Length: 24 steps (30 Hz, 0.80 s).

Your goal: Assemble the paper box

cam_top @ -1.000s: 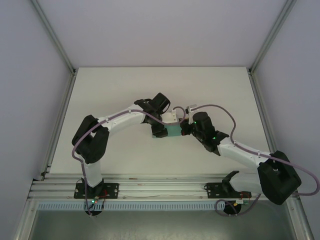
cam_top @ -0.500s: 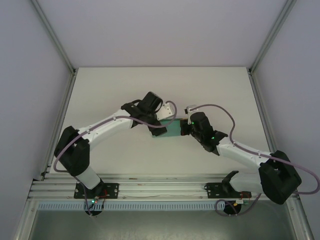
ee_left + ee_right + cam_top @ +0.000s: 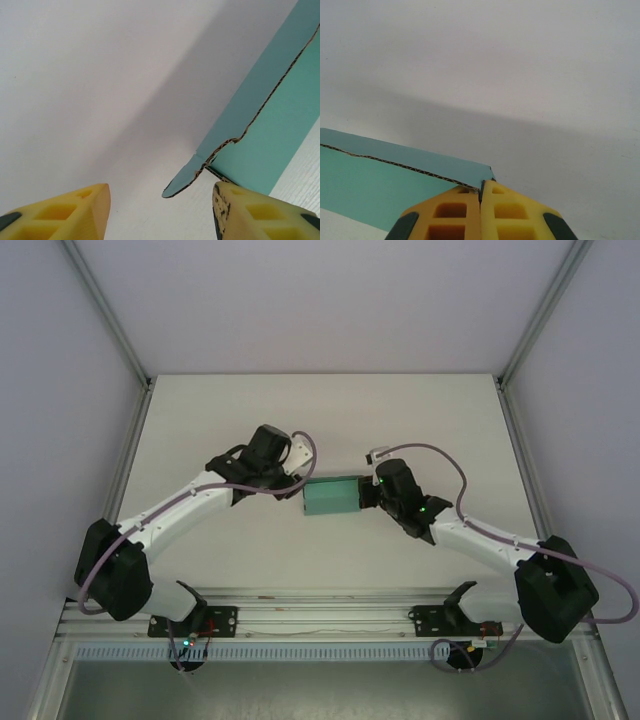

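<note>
The left arm reaches low over the smooth white counter [image 3: 220, 410], elbow bent outward. Its left gripper [image 3: 293, 487] stands open on nothing, with its ribbed yellow fingers [image 3: 75, 212] just beside the paper box [image 3: 333, 496] (teal-green card, raw corrugated edges, one rounded flap poking out). The box lies mid-counter between the arms. At its right end the right gripper [image 3: 371, 493] is pinched tight on a thin wall edge.

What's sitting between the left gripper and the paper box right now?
Nothing but bare white table. In the left wrist view the open left gripper faces the paper box, whose flap corner reaches nearly to one finger.
</note>
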Motion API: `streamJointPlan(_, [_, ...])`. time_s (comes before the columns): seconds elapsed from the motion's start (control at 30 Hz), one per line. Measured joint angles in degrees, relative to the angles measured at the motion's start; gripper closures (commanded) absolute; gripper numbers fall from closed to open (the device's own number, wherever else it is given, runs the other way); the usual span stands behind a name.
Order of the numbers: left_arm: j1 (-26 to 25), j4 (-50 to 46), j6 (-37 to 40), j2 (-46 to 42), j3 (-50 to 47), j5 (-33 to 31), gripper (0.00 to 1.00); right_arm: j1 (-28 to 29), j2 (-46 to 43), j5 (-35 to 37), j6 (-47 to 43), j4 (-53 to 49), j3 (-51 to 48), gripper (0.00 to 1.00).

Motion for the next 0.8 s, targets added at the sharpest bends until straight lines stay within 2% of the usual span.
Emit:
streamJointPlan(0.17, [0.5, -0.1, 0.2, 1.9, 0.0, 3.7, 0.50, 0.0, 0.7, 0.0, 0.2, -0.2, 0.6, 1.00])
streamJointPlan(0.3, [0.5, -0.3, 0.3, 2.8, 0.0, 5.3, 0.70, 0.0, 0.7, 0.0, 0.2, -0.5, 0.8, 1.00])
streamJointPlan(0.53, [0.5, -0.5, 0.0, 3.2, 0.5, 5.5, 0.85, 0.0, 1.0, 0.0, 0.5, -1.2, 1.4, 1.00])
streamJointPlan(0.8, [0.7, -0.4, -2.7, 3.2, 0.5, 7.9, 0.89, 0.0, 1.5, 0.0, 1.7, -2.3, 2.2, 1.00])
